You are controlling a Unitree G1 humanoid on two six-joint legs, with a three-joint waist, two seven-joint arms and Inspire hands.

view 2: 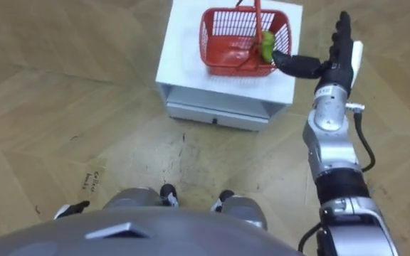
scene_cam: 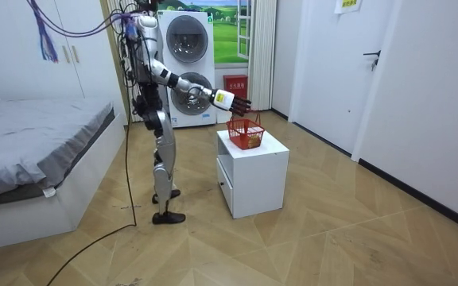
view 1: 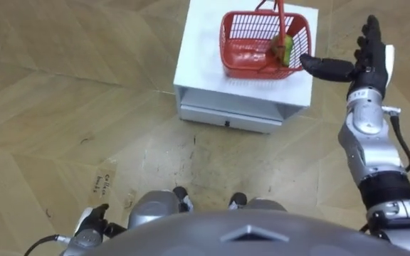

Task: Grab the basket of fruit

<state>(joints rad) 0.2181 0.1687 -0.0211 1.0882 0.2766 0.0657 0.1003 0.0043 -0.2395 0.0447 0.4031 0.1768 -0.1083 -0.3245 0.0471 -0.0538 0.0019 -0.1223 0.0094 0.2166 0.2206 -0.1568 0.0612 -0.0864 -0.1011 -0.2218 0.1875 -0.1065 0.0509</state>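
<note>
Fruit basket [view 1: 251, 39], red mesh: in the left eye view it stands on the top of a white cabinet [view 1: 205, 43], toward the right rear corner, with fruit [view 1: 285, 48] lying against its right wall. The right hand [view 1: 369, 60] is raised beside the basket's right side, fingers straight and spread upward, thumb stretched out toward the basket's near right corner; it holds nothing. Contact between thumb and basket cannot be determined here. The left hand [view 1: 91, 219] hangs low at the lower left over the wood floor [view 1: 62, 85]; its finger state cannot be determined.

Room view: the robot stands upright on the floor just short of the cabinet, right arm extended forward. The right hand is above the basket and apart from it. A bed [scene_cam: 38, 135] lies behind the robot, a washing machine [scene_cam: 185, 67] stands against the far wall, and a door [scene_cam: 388, 71] is at the room view's right.

Right eye view: the basket's handle [view 2: 257, 18] stands upright. A drawer [view 2: 216, 114] sits closed in the cabinet front facing the robot.
</note>
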